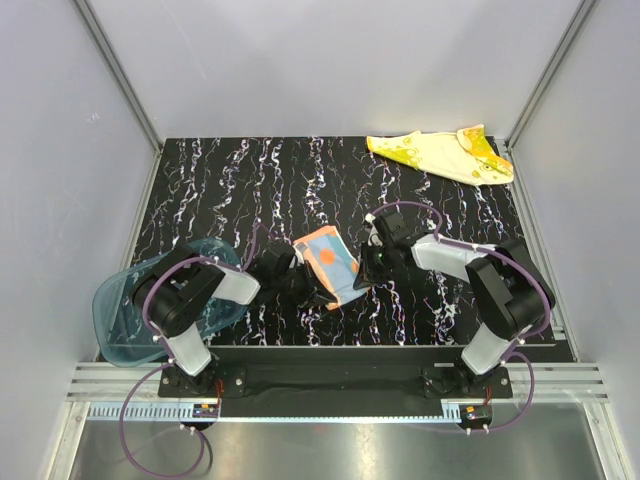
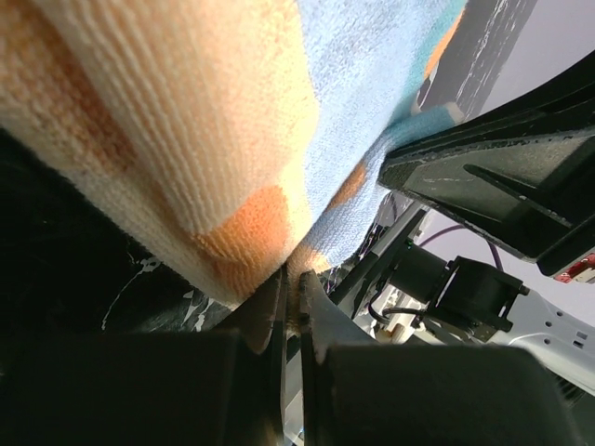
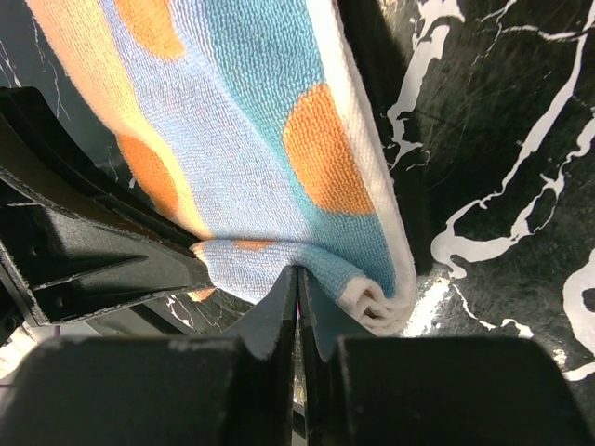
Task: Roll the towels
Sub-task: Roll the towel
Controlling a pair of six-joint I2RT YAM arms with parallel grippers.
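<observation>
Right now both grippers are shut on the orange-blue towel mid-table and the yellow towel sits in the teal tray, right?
No. The yellow towel lies at the far right corner of the table, apart from the teal tray at near left; the top external view shows it. The rest holds: left gripper and right gripper are shut on the orange-blue towel mid-table.

Soft, even overhead light; orange-blue towel [image 2: 158, 111] slightly blurred up close

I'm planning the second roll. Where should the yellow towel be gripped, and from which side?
The yellow towel lies mostly flat by the far right walls, so likely pinch its pointed left corner from above, coming in from the near side.
</observation>
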